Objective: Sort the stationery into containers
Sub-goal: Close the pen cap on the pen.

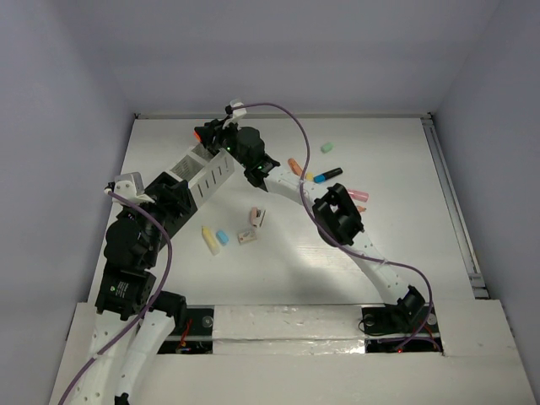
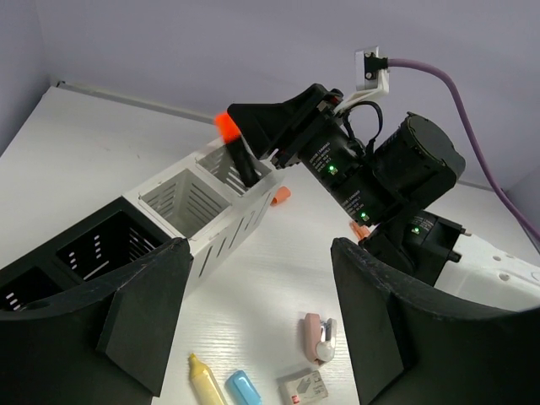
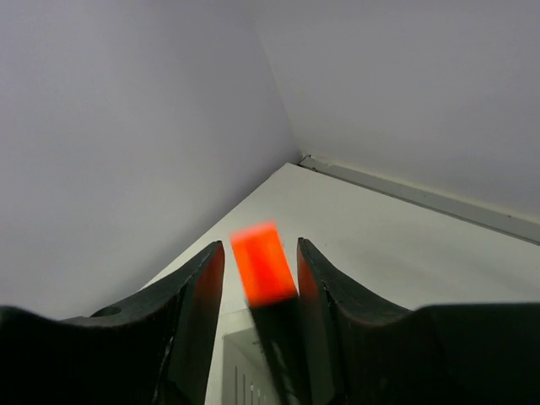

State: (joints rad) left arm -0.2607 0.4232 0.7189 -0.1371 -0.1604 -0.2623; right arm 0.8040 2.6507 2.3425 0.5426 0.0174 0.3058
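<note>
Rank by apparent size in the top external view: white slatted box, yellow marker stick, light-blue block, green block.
1. white slatted box
2. yellow marker stick
3. light-blue block and green block: too alike to rank.

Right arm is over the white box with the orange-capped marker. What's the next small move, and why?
Probably open the right gripper fully and let the marker drop. Its black body already reaches down into the far compartment of the white box, with the orange cap up between the jaws, so it looks lined up. Whether the jaws grip it is unclear.
</note>
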